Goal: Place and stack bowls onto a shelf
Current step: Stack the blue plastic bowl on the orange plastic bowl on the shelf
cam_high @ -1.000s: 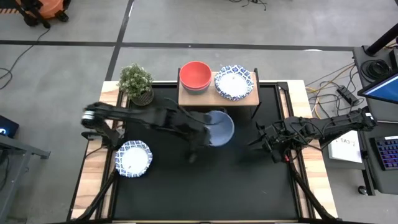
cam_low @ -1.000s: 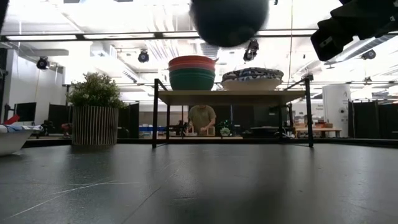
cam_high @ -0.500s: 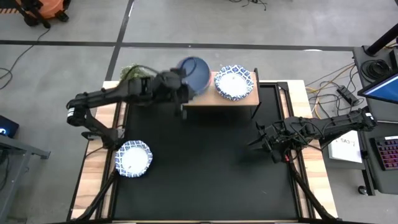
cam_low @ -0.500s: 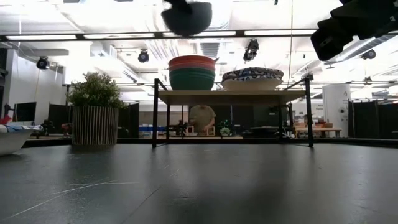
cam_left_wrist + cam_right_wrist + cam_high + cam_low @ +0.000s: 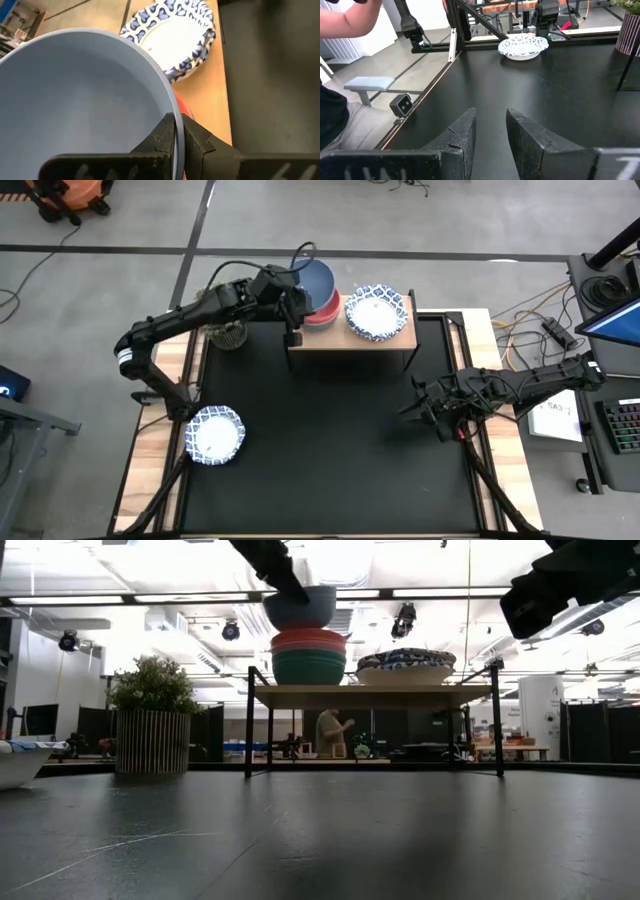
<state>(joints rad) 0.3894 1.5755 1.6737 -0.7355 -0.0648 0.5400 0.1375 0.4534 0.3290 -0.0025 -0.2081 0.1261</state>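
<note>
Blue bowl [image 5: 316, 281]: held by the left hand [image 5: 292, 298], fingers pinched on its rim, one inside and one outside as the left wrist view shows; a rim grip leaves the underside free to nest. It hangs just over the stack at upper centre of the high view, upright, base apparently touching or just above the top bowl; contact cannot be told from the low view. Stack [image 5: 308, 656]: red over green, with a pink band between, on the shelf's left half; bowls of like shape are gathered there to nest. Patterned bowls [image 5: 377, 311]: piled on the shelf's right half, like with like. Shelf [image 5: 345, 340]: wood top, black legs, at the worktop's far edge. Lone patterned bowl [image 5: 214, 434]: on the worktop at lower left, not yet shelved. Right hand [image 5: 424, 411]: idle at right centre, low over the worktop, fingers slightly apart, empty. Plant [image 5: 153, 727]: beside the shelf, left.
</note>
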